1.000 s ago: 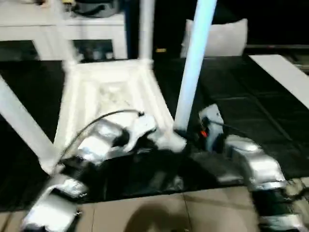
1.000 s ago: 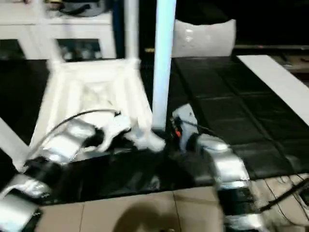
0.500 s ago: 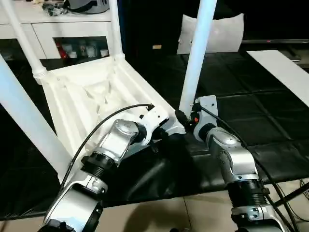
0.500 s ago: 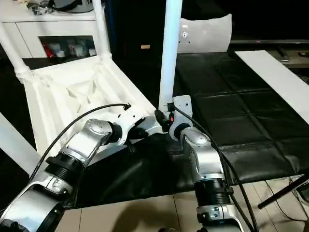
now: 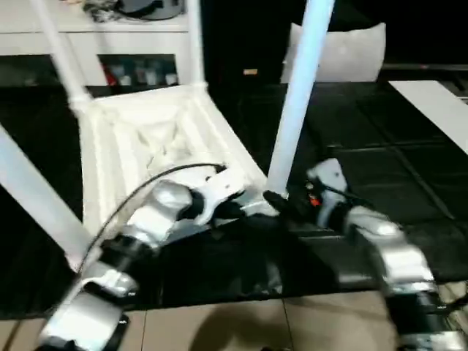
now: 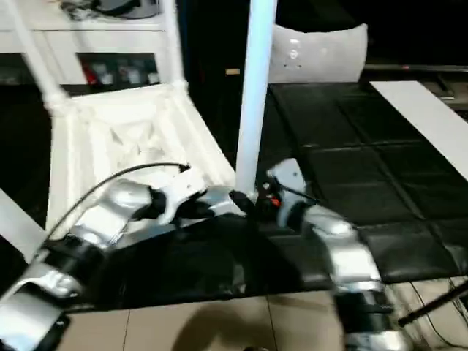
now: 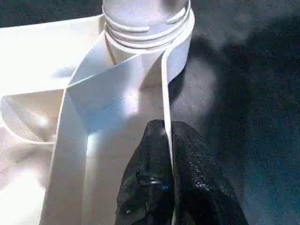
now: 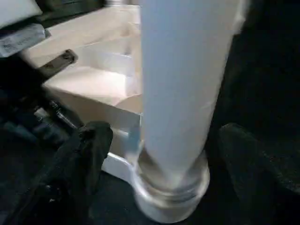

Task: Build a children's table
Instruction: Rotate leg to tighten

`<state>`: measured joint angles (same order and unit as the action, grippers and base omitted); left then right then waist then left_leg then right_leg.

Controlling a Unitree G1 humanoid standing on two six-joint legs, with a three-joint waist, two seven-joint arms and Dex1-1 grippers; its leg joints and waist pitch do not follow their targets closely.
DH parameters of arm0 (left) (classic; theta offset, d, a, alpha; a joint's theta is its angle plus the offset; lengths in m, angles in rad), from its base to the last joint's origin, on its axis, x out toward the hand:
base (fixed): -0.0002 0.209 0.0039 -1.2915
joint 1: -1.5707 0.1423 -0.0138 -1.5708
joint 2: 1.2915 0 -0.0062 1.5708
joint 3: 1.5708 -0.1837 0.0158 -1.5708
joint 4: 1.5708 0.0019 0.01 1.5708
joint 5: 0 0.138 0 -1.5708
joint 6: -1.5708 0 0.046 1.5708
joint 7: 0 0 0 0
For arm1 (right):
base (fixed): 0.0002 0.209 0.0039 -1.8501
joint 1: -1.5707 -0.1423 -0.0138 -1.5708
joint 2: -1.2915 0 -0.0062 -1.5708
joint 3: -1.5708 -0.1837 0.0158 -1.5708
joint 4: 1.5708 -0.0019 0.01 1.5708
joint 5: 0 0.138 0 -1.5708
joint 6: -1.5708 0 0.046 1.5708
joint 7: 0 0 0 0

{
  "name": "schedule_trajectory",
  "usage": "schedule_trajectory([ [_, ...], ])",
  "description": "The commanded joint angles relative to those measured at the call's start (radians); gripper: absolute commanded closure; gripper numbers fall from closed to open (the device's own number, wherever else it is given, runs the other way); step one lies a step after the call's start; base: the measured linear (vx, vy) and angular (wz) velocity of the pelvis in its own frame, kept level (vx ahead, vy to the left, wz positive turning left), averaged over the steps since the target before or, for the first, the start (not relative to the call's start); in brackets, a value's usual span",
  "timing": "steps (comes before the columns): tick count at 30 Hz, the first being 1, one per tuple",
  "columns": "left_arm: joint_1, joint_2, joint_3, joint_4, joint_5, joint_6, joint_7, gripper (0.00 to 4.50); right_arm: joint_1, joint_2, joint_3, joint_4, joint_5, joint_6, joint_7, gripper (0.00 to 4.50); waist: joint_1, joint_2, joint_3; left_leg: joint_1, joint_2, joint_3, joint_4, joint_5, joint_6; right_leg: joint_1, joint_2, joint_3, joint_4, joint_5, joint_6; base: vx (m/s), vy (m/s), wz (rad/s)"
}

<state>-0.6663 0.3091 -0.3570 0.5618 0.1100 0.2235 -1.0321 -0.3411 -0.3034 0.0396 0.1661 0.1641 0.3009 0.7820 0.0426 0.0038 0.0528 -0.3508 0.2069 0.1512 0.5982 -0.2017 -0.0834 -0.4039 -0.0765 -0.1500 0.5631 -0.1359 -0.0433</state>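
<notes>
The children's table top [image 5: 153,139] lies upside down on the black mat, ribbed underside up. White legs stand in its corner sockets: two at the back [image 5: 62,58] [image 5: 196,40], one near left [image 5: 33,197], one near right [image 5: 296,102]. My left gripper [image 7: 167,136] is shut on the thin rim wall of the top, just short of the near-right socket [image 7: 145,28]. My right gripper [image 8: 168,140] is open at the base of the near-right leg [image 8: 183,84]. One black finger [image 8: 93,140] stands on each side of that leg, with a gap to it.
A white cabinet [image 5: 110,36] runs along the back, with a white cushion [image 5: 344,55] to its right. A white board [image 5: 431,102] lies on the mat [image 5: 380,146] at the far right. Tiled floor [image 5: 219,329] shows at the front edge.
The head camera has swung, so the whole picture shifts. My right gripper stays at the near-right leg's base. My left gripper keeps its hold on the rim.
</notes>
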Motion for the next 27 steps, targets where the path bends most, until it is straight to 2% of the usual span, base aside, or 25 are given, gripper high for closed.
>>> schedule_trajectory([
  [1, -0.004, 0.014, -0.039, -0.065, -0.018, -0.079, -0.092, 4.50, -0.005, -0.029, 0.009, -0.015, 0.014, -0.008, 0.064, 0.14, 0.001, 0.001, -0.074, 0.003, 0.025, 0.006, -0.063, -0.139, 0.089, 0.068, -0.074, 0.063, -0.067, -0.327, -0.123, 0.000, 0.000, 0.00],
  [3, 0.003, 0.033, -0.050, -0.073, -0.026, -0.108, -0.135, 4.50, -0.005, -0.055, 0.017, -0.016, 0.023, -0.013, 0.107, 0.05, 0.007, 0.002, -0.076, 0.003, 0.026, 0.004, -0.064, -0.142, 0.086, 0.071, -0.075, 0.063, -0.064, -0.326, -0.124, 0.000, 0.000, 0.00],
  [5, 0.011, 0.074, -0.074, -0.074, -0.022, -0.159, -0.200, 4.50, -0.003, -0.126, 0.064, -0.028, 0.036, -0.030, 0.239, 0.05, 0.016, 0.002, -0.077, 0.006, 0.031, 0.005, -0.064, -0.140, 0.088, 0.068, -0.074, 0.066, -0.058, -0.292, -0.139, 0.000, 0.000, 0.00],
  [7, 0.012, 0.084, -0.078, -0.070, -0.021, -0.177, -0.217, 4.50, -0.006, -0.141, 0.074, -0.028, 0.046, -0.028, 0.276, 0.05, 0.021, 0.001, -0.076, 0.005, 0.030, 0.007, -0.064, -0.140, 0.089, 0.069, -0.075, 0.067, -0.057, -0.285, -0.146, 0.000, 0.000, 0.00],
  [8, 0.014, 0.105, -0.093, -0.063, -0.015, -0.219, -0.254, 4.50, -0.018, -0.162, 0.082, -0.020, 0.075, -0.011, 0.347, 0.05, 0.022, -0.003, -0.077, 0.004, 0.030, 0.006, -0.064, -0.139, 0.090, 0.070, -0.074, 0.066, -0.056, -0.285, -0.145, 0.000, 0.000, 0.00],
  [10, 0.015, 0.118, -0.101, -0.060, -0.008, -0.241, -0.278, 4.50, -0.028, -0.173, 0.088, -0.010, 0.093, -0.002, 0.398, 0.05, 0.026, -0.003, -0.075, 0.003, 0.032, 0.006, -0.064, -0.146, 0.093, 0.071, -0.076, 0.065, -0.057, -0.307, -0.140, 0.000, 0.000, 0.00],
  [12, 0.019, 0.131, -0.110, -0.059, -0.006, -0.265, -0.308, 4.50, -0.045, -0.182, 0.096, 0.020, 0.102, -0.010, 0.451, 0.23, 0.030, -0.010, -0.075, 0.003, 0.032, 0.007, -0.064, -0.142, 0.090, 0.070, -0.077, 0.064, -0.058, -0.323, -0.134, 0.000, 0.000, 0.00],
  [13, 0.021, 0.134, -0.112, -0.062, -0.007, -0.267, -0.316, 4.50, -0.052, -0.183, 0.098, 0.030, 0.105, -0.006, 0.464, 0.36, 0.034, -0.006, -0.075, 0.004, 0.032, 0.007, -0.064, -0.138, 0.086, 0.068, -0.077, 0.065, -0.059, -0.333, -0.131, 0.000, 0.000, 0.00],
  [16, 0.030, 0.145, -0.119, -0.082, -0.018, -0.270, -0.341, 4.50, -0.071, -0.190, 0.118, 0.058, 0.109, -0.017, 0.498, 0.62, 0.041, -0.009, -0.075, 0.006, 0.034, 0.009, -0.064, -0.130, 0.078, 0.065, -0.077, 0.066, -0.057, -0.336, -0.131, 0.000, 0.000, 0.00],
  [18, 0.035, 0.153, -0.124, -0.086, -0.023, -0.282, -0.358, 4.50, -0.083, -0.197, 0.135, 0.078, 0.106, -0.025, 0.526, 0.70, 0.042, -0.011, -0.076, 0.004, 0.033, 0.009, -0.064, -0.124, 0.076, 0.067, -0.078, 0.066, -0.056, -0.334, -0.129, 0.000, 0.000, 0.00],
  [21, 0.037, 0.155, -0.126, -0.084, -0.023, -0.290, -0.366, 4.50, -0.089, -0.198, 0.142, 0.092, 0.104, -0.030, 0.545, 1.06, 0.042, -0.012, -0.076, 0.001, 0.031, 0.009, -0.063, -0.118, 0.077, 0.068, -0.077, 0.066, -0.055, -0.335, -0.124, 0.000, 0.000, 0.00],
  [22, 0.037, 0.154, -0.127, -0.084, -0.022, -0.291, -0.368, 4.50, -0.090, -0.198, 0.142, 0.102, 0.102, -0.035, 0.555, 1.15, 0.042, -0.017, -0.077, 0.001, 0.031, 0.010, -0.062, -0.118, 0.078, 0.068, -0.078, 0.065, -0.055, -0.338, -0.122, 0.000, 0.000, 0.00],
  [24, 0.037, 0.155, -0.127, -0.081, -0.021, -0.294, -0.370, 4.50, -0.093, -0.199, 0.144, 0.111, 0.101, -0.037, 0.567, 1.39, 0.042, -0.016, -0.076, 0.002, 0.030, 0.010, -0.062, -0.117, 0.078, 0.067, -0.077, 0.064, -0.057, -0.354, -0.115, 0.000, 0.000, 0.00],
  [27, 0.035, 0.156, -0.125, -0.077, -0.021, -0.298, -0.373, 4.50, -0.099, -0.204, 0.150, 0.124, 0.107, -0.033, 0.587, 1.51, 0.043, -0.017, -0.076, 0.001, 0.030, 0.011, -0.061, -0.116, 0.079, 0.067, -0.077, 0.064, -0.058, -0.361, -0.111, 0.000, 0.000, 0.00],
])
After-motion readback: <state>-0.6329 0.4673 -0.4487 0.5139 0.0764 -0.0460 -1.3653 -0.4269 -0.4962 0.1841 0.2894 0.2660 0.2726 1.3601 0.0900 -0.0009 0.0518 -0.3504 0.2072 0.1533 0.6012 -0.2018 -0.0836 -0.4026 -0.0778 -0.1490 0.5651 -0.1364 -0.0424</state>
